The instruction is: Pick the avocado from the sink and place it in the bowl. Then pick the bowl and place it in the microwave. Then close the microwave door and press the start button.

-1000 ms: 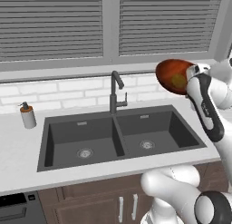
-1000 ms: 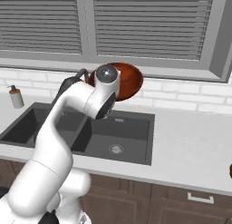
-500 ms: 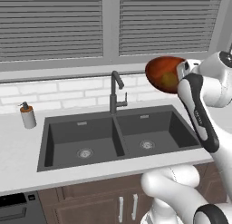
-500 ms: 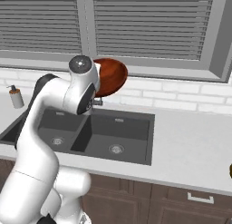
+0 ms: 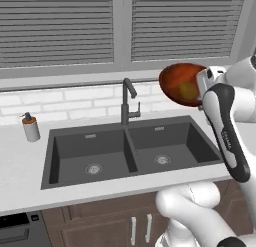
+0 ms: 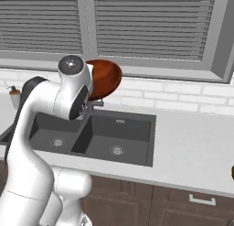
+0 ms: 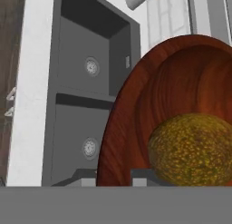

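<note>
Pincer [image 7: 115, 173] shut on rim of bowl [image 5: 181, 84], avocado [image 5: 189, 90] inside. Now carried further left than a moment ago, high over far right side of sink [image 5: 131, 151]. Heading for microwave next, probably.

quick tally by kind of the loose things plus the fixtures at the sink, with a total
bowl, held up by the gripper: 1
avocado, in the bowl: 1
soap dispenser: 1
faucet: 1
sink basins: 2
drains: 2
total: 8
</note>
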Tool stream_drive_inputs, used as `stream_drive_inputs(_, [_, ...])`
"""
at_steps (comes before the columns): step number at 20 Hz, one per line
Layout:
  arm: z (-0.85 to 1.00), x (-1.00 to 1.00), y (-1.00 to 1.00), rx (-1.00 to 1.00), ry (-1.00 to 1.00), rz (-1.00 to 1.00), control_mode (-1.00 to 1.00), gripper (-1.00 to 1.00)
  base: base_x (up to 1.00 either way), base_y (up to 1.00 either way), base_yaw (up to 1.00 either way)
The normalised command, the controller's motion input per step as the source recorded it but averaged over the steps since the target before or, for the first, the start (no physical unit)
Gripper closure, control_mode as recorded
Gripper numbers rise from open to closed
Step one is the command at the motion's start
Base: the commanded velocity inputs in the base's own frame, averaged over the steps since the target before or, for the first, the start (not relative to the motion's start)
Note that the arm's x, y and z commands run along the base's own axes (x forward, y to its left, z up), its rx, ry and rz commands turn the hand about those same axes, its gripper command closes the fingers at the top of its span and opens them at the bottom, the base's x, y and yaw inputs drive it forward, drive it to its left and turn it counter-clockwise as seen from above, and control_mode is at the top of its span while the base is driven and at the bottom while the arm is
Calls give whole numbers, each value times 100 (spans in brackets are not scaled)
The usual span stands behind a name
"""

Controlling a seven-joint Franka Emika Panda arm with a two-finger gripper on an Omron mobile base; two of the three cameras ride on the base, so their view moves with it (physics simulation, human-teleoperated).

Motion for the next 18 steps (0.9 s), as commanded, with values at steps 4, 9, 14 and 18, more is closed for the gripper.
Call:
stream_drive_inputs(4, [0, 0, 0, 0, 0, 0, 100, 100, -69, 6, 6])
stream_drive_inputs(9, [0, 0, 0, 0, 0, 0, 100, 100, -95, 36, 32])
stream_drive_inputs(14, [0, 0, 0, 0, 0, 0, 100, 100, -9, 50, 80])
stream_drive_inputs(18, [0, 0, 0, 0, 0, 0, 100, 100, 0, 1, 100])
